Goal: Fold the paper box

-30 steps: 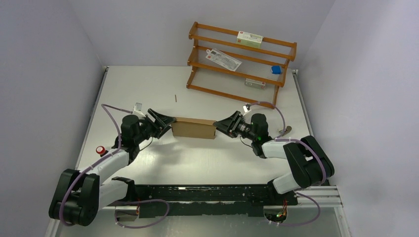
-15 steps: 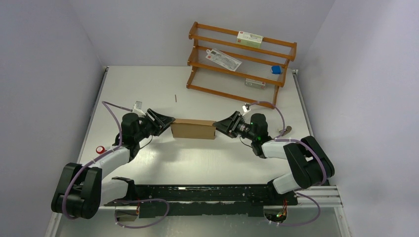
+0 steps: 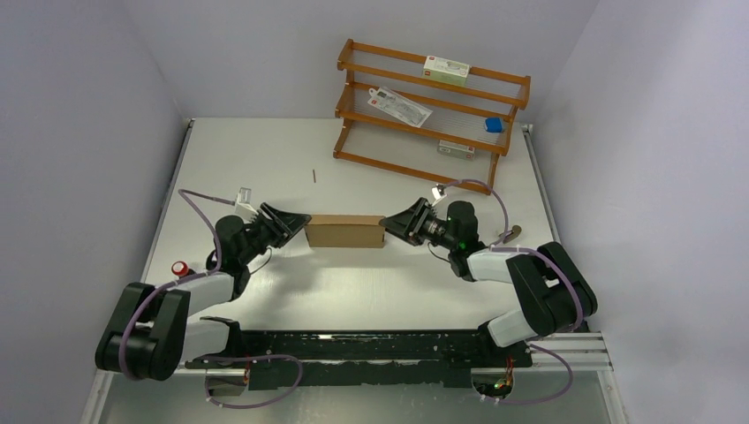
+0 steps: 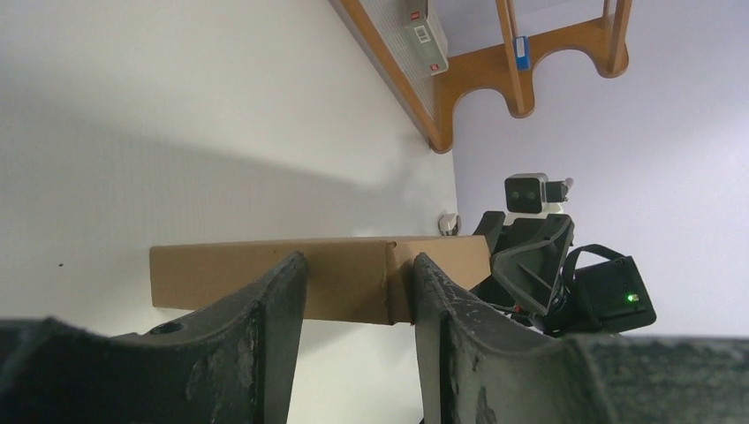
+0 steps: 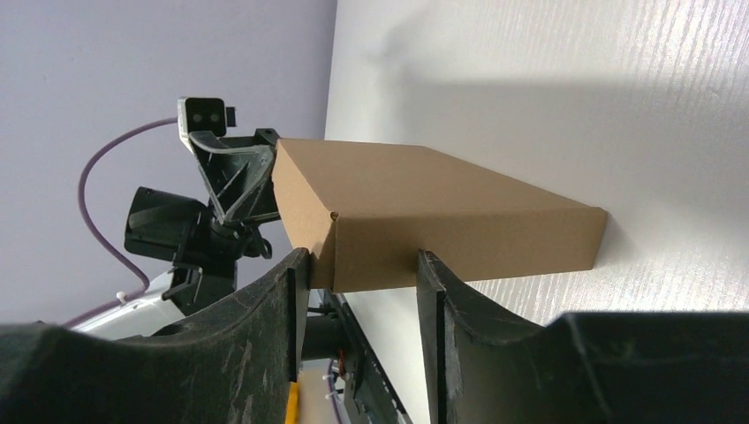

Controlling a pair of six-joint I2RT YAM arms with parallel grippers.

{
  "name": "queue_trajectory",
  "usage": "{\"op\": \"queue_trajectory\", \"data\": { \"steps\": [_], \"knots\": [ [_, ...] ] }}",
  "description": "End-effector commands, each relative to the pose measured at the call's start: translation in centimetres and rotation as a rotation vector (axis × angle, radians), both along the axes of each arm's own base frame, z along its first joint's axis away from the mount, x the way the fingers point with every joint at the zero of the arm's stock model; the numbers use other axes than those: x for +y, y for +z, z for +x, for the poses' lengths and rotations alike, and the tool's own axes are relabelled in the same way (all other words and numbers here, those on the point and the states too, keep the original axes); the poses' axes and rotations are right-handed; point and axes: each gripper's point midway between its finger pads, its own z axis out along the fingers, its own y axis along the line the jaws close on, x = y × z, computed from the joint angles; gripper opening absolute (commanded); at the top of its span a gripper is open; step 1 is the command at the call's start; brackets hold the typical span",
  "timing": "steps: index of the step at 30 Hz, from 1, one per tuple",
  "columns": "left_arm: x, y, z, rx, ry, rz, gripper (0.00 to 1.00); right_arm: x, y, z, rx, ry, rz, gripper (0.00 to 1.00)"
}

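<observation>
Top external view puts the paper box (image 3: 345, 232) at the middle of the tabletop (image 3: 265, 150). It stands as a brown block on a long narrow side, with the left gripper (image 3: 302, 221) at its left end and the right gripper (image 3: 387, 224) at its right end. I read that as bracing: with 2 arms meeting it from opposite ends, the box cannot slide while an end is pressed or tucked.

Both wrists are rolled over, so in each wrist view the tabletop runs up the frame. 1 finger sits near the box's top corner and the other in front of the end face. Both grippers have their fingers part-way apart. I cannot tell whether the pads bite on cardboard, because the fingertips cover the spot that matters.

The end flaps, the far side and the underside are hidden, so I cannot judge how well the box is closed. At the upper right, well apart, the wooden rack (image 3: 433, 106) holds packets too small to read.
</observation>
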Motion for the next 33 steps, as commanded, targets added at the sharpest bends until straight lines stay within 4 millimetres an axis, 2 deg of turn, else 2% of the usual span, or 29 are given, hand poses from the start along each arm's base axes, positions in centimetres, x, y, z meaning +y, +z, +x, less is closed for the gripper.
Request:
{"op": "queue_trajectory", "data": {
  "steps": [1, 4, 11, 13, 16, 21, 23, 25, 28, 33],
  "knots": [
    [0.9, -7.1, -3.3, 0.242, -0.008, 0.038, 0.32, -0.7, -3.8, -0.5, 0.139, -0.015, -0.081, 0.26],
    [0.8, -7.2, -3.2, 0.252, -0.016, -0.003, 0.28, -1.1, -4.1, -0.2, 0.135, -0.021, -0.092, 0.24],
    [1.4, -8.9, -3.9, 0.296, -0.027, 0.076, 0.13, -2.1, -6.1, -0.7, 0.174, 0.019, -0.101, 0.18],
    [1.8, -8.9, -3.8, 0.293, -0.02, 0.113, 0.11, -2.3, -7.3, -0.9, 0.187, 0.04, -0.133, 0.17],
    [2.3, -8.6, -3.5, 0.283, -0.008, 0.156, 0.06, -2.6, -9.1, -1.7, 0.223, 0.048, -0.156, 0.07],
    [2.8, -8.8, -3.0, 0.289, -0.006, 0.225, 0.05, -3.2, -12.3, -2.6, 0.313, 0.041, -0.204, 0.01],
    [2.9, -8.9, -2.9, 0.297, -0.016, 0.246, 0.05, -2.8, -11.7, -2.5, 0.307, 0.063, -0.173, 0.01],
    [3.1, -8.8, -2.7, 0.291, -0.011, 0.266, 0.05, -2.2, -9.8, -2.1, 0.274, 0.096, -0.11, 0.03],
    [3.6, -8.3, -2.3, 0.276, 0.007, 0.3, 0.05, -1.8, -6.5, -0.6, 0.201, 0.111, -0.049, 0.14],
    [3.6, -7.6, -2.0, 0.261, 0.007, 0.297, 0.05, -2.2, -2.6, 2.0, 0.109, 0.092, -0.053, 0.32]
  ]
}}
